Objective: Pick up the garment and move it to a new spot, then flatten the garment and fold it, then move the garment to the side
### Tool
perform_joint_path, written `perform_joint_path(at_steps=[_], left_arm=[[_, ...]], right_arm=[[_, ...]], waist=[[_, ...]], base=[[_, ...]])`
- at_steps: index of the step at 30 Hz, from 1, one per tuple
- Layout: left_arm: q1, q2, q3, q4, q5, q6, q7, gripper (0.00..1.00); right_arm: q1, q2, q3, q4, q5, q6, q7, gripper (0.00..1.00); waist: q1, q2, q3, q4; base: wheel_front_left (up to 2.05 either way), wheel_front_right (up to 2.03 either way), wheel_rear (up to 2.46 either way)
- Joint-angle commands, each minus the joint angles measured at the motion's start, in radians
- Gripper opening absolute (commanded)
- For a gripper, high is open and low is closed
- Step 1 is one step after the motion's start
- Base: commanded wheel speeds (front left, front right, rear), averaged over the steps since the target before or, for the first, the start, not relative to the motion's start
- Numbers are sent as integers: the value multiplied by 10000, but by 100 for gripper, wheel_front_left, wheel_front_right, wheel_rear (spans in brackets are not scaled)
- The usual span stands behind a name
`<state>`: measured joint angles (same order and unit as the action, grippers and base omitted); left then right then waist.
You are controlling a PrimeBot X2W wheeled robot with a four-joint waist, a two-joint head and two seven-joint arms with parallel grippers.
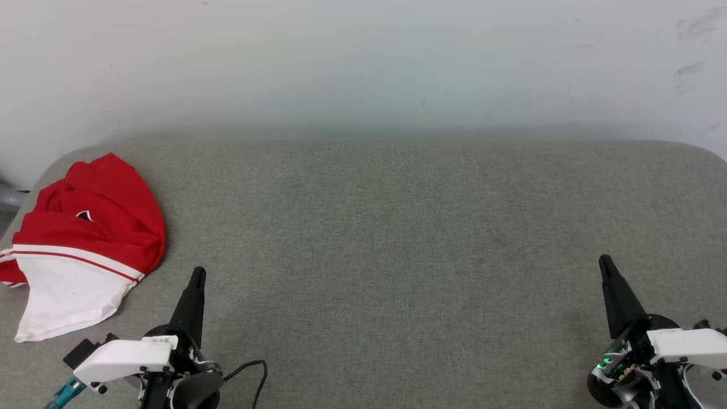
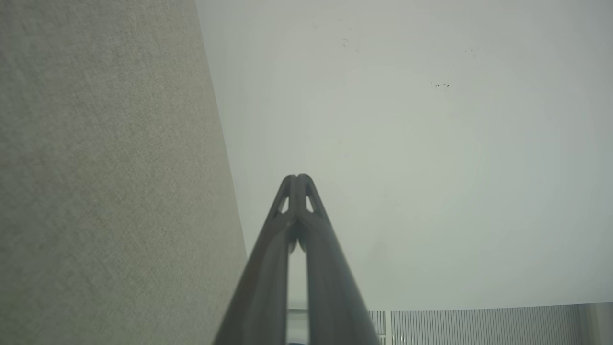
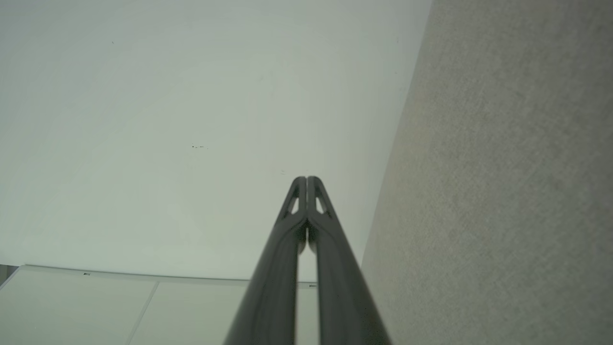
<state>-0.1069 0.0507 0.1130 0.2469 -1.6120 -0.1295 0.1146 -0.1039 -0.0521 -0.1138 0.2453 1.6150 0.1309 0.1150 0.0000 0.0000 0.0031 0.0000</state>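
Note:
The garment [image 1: 85, 238], red with a white sleeve and red-white striped trim, lies bunched at the far left of the grey table [image 1: 397, 238]. A small black mark shows on its red part. My left gripper [image 1: 198, 272] hovers just right of the garment's lower edge, shut and holding nothing. In the left wrist view its fingertips [image 2: 298, 179] press together against the pale wall. My right gripper [image 1: 604, 260] stands at the lower right, far from the garment, shut and holding nothing. Its closed tips [image 3: 306, 179] point at the wall in the right wrist view.
A pale wall [image 1: 363, 62] rises behind the table's back edge. The table's rounded corners sit at the far left and far right. A black cable [image 1: 255, 369] loops near my left wrist.

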Motion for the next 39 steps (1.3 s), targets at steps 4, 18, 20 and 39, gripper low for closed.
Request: perform_joint_path(at_steps=[4, 18, 20, 39], left_arm=[[-62, -14, 29, -12, -22, -38, 20, 0], [-62, -14, 29, -12, -22, -38, 20, 0], [50, -6, -19, 109, 2, 6, -4, 100], [332, -22, 212, -239, 1942, 42, -814, 100]], right_arm=[[-108, 29, 1, 8, -47, -3, 8, 0], [-108, 29, 1, 8, -46, -3, 7, 0], [67, 0, 6, 100, 2, 0, 0, 100], [516, 6, -215, -230, -2366, 0, -811, 100]], waist=[[0, 0, 0, 0], [0, 0, 0, 0], [0, 0, 0, 0], [0, 0, 38, 4]], base=[[0, 0, 0], [0, 0, 0], [0, 0, 0], [0, 0, 0]])
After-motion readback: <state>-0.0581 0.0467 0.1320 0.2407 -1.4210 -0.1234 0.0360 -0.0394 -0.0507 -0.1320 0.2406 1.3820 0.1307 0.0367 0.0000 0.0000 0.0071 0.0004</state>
